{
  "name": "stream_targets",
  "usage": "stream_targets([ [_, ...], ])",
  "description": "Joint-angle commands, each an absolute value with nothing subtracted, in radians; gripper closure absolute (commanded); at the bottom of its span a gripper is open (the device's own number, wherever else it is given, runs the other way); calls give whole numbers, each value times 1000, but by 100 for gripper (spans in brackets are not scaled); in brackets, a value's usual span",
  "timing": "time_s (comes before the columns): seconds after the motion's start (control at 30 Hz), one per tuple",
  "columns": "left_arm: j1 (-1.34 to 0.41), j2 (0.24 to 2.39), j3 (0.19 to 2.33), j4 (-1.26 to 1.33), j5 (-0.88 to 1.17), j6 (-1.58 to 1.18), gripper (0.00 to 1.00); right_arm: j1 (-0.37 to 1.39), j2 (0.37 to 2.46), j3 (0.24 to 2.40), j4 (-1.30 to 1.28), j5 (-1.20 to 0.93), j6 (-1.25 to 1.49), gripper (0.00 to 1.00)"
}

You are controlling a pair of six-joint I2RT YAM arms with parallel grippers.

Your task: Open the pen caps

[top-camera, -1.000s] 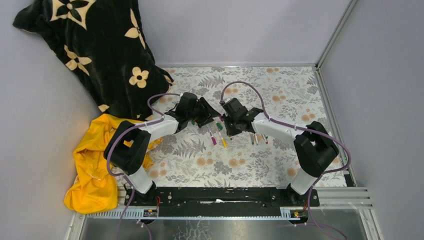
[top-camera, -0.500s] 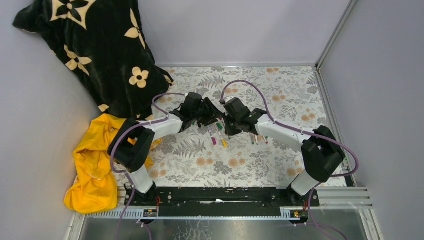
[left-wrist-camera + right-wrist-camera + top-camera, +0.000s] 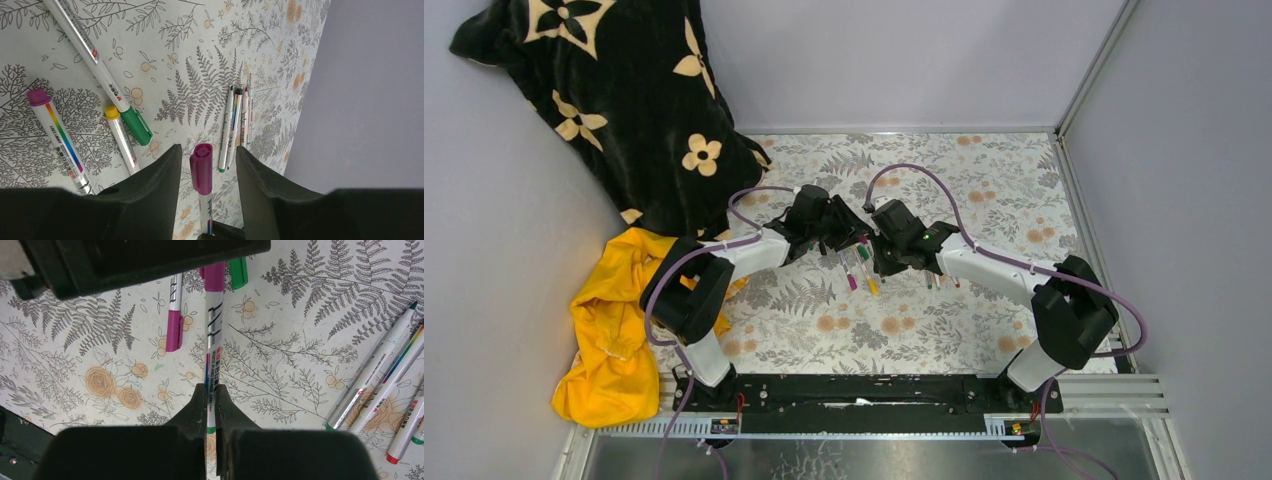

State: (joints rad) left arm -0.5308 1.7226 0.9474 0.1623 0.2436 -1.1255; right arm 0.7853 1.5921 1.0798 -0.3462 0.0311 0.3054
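My right gripper is shut on the whitish barrel of a pen and holds it above the table. Its magenta cap points at my left gripper, which is open; the cap stands between the two fingers with a gap on each side. In the top view the two grippers, left and right, meet at mid-table. Capped pens lie below: a green-capped one, a yellow-capped one and a purple-capped one.
Several more pens lie side by side to the right, also seen in the top view. A black flowered blanket fills the back left corner. A yellow cloth lies at the left edge. Grey walls surround the table.
My left gripper has moved right towards the right gripper, so that the held pen's magenta cap now stands between its fingers. The right arm has shifted only slightly.
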Motion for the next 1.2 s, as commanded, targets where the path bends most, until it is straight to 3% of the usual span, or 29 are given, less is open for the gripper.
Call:
stream_targets([
  [0.0,-540,1731,954,238,234,-1137,54,795,1540,1088,-322,12,316,100],
  [0.17,-540,1734,958,241,236,-1138,64,796,1541,1086,-321,8,317,100],
  [0.33,-541,1736,960,247,241,-1143,81,796,1536,1083,-322,15,318,100],
  [0.47,-541,1740,959,249,248,-1139,86,796,1533,1089,-327,30,315,100],
  [0.6,-541,1735,947,264,249,-1141,100,796,1533,1094,-330,38,311,100],
  [0.73,-541,1723,930,284,246,-1146,100,796,1533,1085,-326,44,314,100],
  [0.97,-545,1711,925,284,236,-1143,100,795,1536,1099,-314,29,317,76],
  [1.17,-552,1708,926,288,243,-1143,100,796,1568,1139,-318,21,314,71],
])
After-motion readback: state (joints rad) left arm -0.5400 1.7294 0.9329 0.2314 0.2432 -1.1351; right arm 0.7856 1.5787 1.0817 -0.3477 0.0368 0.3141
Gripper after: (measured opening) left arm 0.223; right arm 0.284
